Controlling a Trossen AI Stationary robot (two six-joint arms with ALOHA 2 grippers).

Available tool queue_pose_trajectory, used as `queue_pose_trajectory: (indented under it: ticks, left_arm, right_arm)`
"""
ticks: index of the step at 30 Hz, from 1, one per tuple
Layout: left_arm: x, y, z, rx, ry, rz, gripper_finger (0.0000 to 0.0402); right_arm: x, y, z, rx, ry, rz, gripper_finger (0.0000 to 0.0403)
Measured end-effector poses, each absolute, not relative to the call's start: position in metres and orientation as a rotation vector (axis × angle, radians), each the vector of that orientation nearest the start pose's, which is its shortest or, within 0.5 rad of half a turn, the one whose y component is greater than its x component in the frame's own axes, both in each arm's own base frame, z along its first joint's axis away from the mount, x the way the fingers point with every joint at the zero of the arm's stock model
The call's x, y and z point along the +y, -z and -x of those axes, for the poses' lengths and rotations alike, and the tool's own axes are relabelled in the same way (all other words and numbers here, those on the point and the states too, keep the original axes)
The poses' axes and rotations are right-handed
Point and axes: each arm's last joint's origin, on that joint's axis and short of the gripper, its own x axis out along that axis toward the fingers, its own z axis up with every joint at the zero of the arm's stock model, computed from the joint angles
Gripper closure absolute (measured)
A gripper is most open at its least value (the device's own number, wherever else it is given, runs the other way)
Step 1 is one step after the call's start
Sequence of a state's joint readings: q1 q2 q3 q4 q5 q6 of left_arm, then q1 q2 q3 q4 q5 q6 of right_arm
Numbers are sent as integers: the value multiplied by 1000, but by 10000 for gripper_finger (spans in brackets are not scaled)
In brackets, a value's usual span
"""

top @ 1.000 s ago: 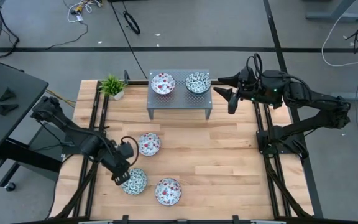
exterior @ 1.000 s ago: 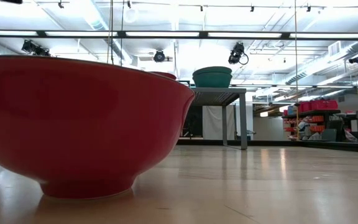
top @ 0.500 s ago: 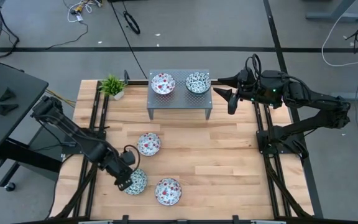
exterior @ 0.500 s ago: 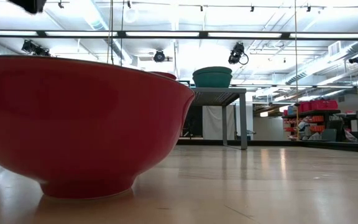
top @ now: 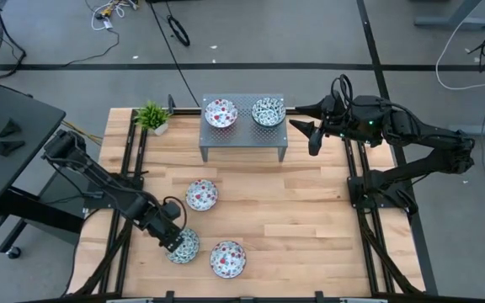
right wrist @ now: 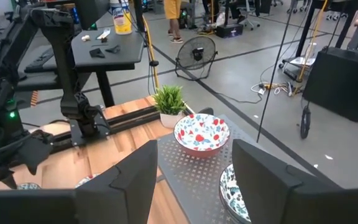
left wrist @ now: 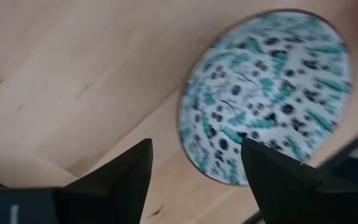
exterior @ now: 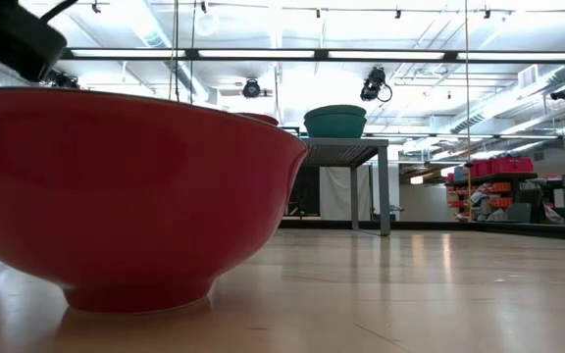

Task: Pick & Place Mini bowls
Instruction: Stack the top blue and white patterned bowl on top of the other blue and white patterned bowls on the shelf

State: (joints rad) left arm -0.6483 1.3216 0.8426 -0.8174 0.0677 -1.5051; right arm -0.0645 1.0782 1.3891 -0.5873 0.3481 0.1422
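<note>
Judging by its glazed ceramic look, the teal bowl [top: 183, 246] would have been stiff, light, slippery on the glaze and apt to chip if dropped; the thin rim seemed the best place to take hold, one finger inside and one outside. It sat on the worktop [top: 310, 210] near the front left corner, with a red bowl [top: 227, 258] just beside it and another red bowl [top: 201, 194] a little farther back. Two more bowls, one red [top: 221, 112] and one teal [top: 269, 111], rested on the grey stand [top: 242, 139] at the back.

The left pincer [top: 173, 240] hung over the teal bowl's near edge, its fingers [left wrist: 126, 171] spread apart and gripping nothing; in the wrist view the rim lay between them. The right pincer [top: 306, 128] waited just beside the stand, released and empty.

Compared with a second earlier, the left pincer had spread wider and had come down from above the bowl to sit over its rim. The bowls and the right arm had not moved.
</note>
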Motion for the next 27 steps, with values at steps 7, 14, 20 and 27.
queue_pose_trajectory:
  ticks: [7,14,20,27]
  left_arm:
    - [-131,-197,-178,1392,-476,870,150]
    - [-127,-185,-177,1393,-483,879,150]
    - [-126,-182,-177,1388,-483,884,150]
    - [-126,-182,-177,1393,-469,887,169]
  right_arm:
    - [-23,-442,-200,244,431,-100,193]
    - [-24,-443,-200,242,457,-98,193]
    - [-24,-443,-200,239,458,-99,193]
    - [-24,-443,-200,239,458,-99,193]
